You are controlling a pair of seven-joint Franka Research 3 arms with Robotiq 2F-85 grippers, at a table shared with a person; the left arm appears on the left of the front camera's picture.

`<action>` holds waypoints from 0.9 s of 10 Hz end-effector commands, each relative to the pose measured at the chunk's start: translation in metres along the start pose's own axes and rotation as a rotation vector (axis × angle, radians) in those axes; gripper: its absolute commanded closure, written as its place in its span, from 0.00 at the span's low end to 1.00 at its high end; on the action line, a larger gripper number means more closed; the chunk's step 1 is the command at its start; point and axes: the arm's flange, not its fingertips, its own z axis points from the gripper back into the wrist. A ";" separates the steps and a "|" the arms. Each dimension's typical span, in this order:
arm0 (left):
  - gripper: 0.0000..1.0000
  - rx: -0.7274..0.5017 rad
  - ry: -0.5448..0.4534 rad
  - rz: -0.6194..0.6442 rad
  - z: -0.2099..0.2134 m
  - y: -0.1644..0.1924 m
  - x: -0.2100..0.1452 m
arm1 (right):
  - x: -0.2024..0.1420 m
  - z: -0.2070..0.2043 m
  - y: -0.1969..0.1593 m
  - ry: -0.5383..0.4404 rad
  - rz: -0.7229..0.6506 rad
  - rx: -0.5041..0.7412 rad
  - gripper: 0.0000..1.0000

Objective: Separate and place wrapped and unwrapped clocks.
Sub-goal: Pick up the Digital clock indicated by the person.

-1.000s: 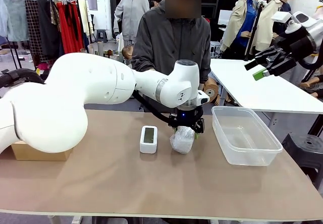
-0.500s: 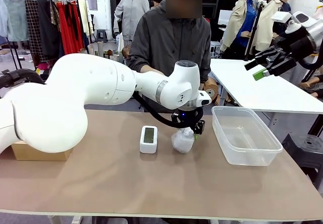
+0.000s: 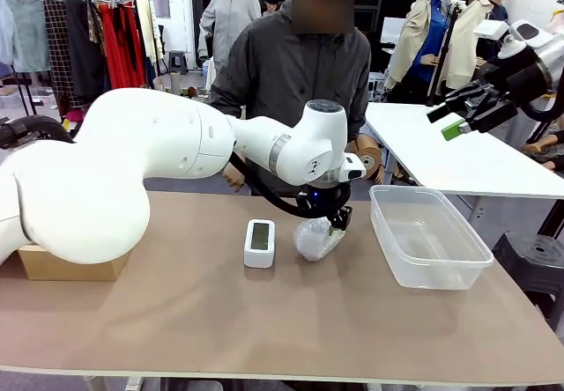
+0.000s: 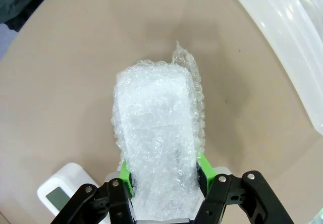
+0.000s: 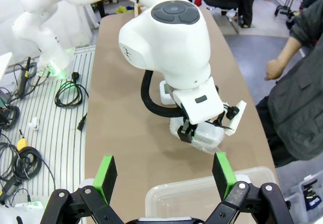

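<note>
A wrapped clock in clear bubble wrap sits at the middle of the brown table, tilted, with my left gripper shut on it from above. In the left wrist view the bundle is squeezed between the green pads. The unwrapped clock, white with a grey-green screen, lies flat just left of the bundle; a corner of it appears at the lower left of the left wrist view. My right gripper hangs open high at the right, off the table. In its own view its green pads stand wide apart above the clear plastic bin.
A clear plastic bin stands empty at the table's right. A cardboard box sits at the left edge behind my left arm. A person stands at the far side, one hand near the table edge. A white table lies beyond.
My left gripper has closed on the wrapped clock, and the bundle has tipped. The person's hand has dropped lower behind the arm. The right arm has not moved.
</note>
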 end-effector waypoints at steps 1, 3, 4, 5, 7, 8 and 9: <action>1.00 0.060 -0.010 -0.047 0.031 0.006 0.009 | 0.001 0.000 0.000 -0.003 0.005 0.002 0.00; 1.00 0.090 -0.009 -0.079 0.072 0.012 0.035 | 0.001 0.000 0.000 -0.003 0.005 0.002 0.00; 1.00 0.112 -0.010 -0.094 0.097 0.016 0.050 | 0.001 0.000 0.000 -0.003 0.005 0.002 0.00; 1.00 0.146 -0.015 -0.101 0.118 0.020 0.063 | 0.001 0.000 0.000 -0.003 0.005 0.002 0.00; 1.00 0.210 -0.041 -0.089 0.159 0.032 0.088 | 0.001 0.000 0.000 -0.003 0.005 0.002 0.00; 1.00 0.223 -0.052 -0.099 0.180 0.038 0.101 | 0.001 0.000 0.000 -0.003 0.005 0.002 0.00; 1.00 0.251 -0.055 -0.093 0.202 0.044 0.115 | 0.001 0.000 0.000 -0.003 0.005 0.002 0.00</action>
